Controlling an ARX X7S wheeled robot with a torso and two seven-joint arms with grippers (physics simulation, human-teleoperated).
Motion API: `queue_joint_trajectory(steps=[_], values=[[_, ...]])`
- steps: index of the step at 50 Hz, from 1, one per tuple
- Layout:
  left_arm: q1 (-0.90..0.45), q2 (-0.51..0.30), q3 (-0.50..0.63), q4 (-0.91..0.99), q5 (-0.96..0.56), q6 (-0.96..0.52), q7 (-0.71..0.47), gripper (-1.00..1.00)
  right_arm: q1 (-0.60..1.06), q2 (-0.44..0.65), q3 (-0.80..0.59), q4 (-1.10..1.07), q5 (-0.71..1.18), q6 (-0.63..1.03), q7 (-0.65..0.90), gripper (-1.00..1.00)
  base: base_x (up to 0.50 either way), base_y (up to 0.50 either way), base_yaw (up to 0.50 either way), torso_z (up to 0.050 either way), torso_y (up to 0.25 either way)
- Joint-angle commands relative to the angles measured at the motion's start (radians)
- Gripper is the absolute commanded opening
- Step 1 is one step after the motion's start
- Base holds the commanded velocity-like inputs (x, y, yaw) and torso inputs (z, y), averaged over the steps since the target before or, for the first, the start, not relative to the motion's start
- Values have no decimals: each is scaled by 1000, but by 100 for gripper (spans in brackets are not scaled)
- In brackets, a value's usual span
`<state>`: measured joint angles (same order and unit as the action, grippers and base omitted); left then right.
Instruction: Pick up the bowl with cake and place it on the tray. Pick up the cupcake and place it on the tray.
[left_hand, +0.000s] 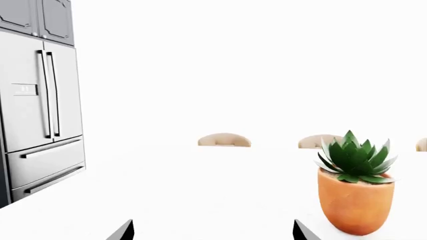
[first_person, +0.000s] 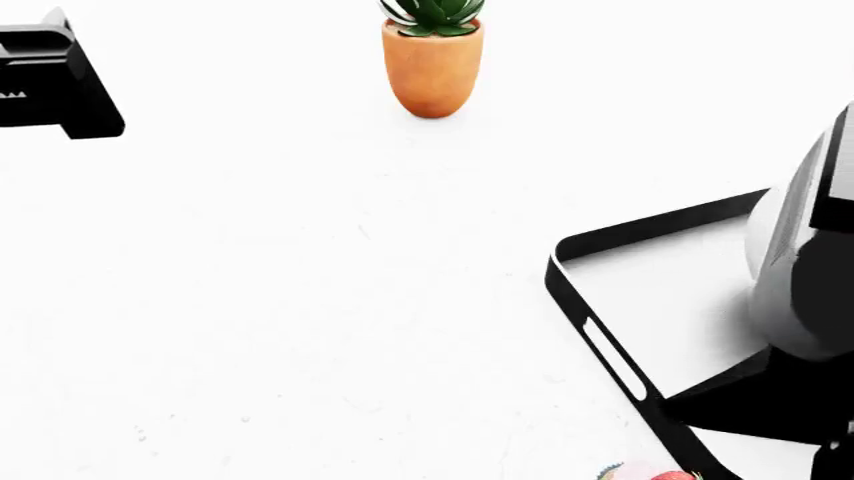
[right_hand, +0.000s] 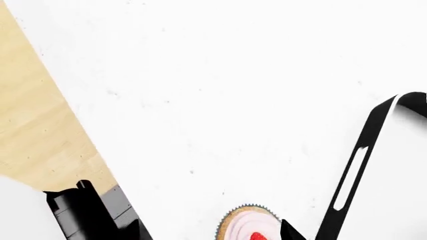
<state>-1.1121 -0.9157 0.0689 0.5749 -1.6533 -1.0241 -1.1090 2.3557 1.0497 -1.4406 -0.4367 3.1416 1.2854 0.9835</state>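
One small cupcake (right_hand: 250, 227) with pink swirled frosting, red strawberry top and pleated wrapper, on the white table (right_hand: 220, 90) just beside the black rectangular tray (first_person: 587, 320) with pale grey floor, outside its slotted short wall. Cut off by frame edges. One orange plant pot (first_person: 431, 65). Left claw (left_hand: 213, 231) open, empty; right claw: cannot tell. Bowl partly seen on the tray.

The left arm (first_person: 54, 85) shows in the head view as a glossy black block with rounded edges and small white lettering on its side, too small to read. The right arm (first_person: 801, 270) has a smooth, rounded pale grey shell over angular black parts. In the left wrist view only two black pointed fingertips (left_hand: 123, 232) show.
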Motion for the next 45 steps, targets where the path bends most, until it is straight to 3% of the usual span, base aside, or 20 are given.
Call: queue_joint_trajectory(steps=[1, 21, 45], values=[[0, -2, 4, 1, -1, 3, 0, 100, 0, 48, -45, -41, 0, 12, 2, 100, 0, 0, 0, 0, 0], [0, -6, 9, 6, -7, 9, -4, 100, 0, 95, -76, -48, 0, 40, 55, 100, 0, 0, 0, 0, 0], [5, -10, 15, 13, -5, 17, -3, 100, 0, 79, -64, -19, 0, 52, 78, 100, 0, 0, 0, 0, 0]])
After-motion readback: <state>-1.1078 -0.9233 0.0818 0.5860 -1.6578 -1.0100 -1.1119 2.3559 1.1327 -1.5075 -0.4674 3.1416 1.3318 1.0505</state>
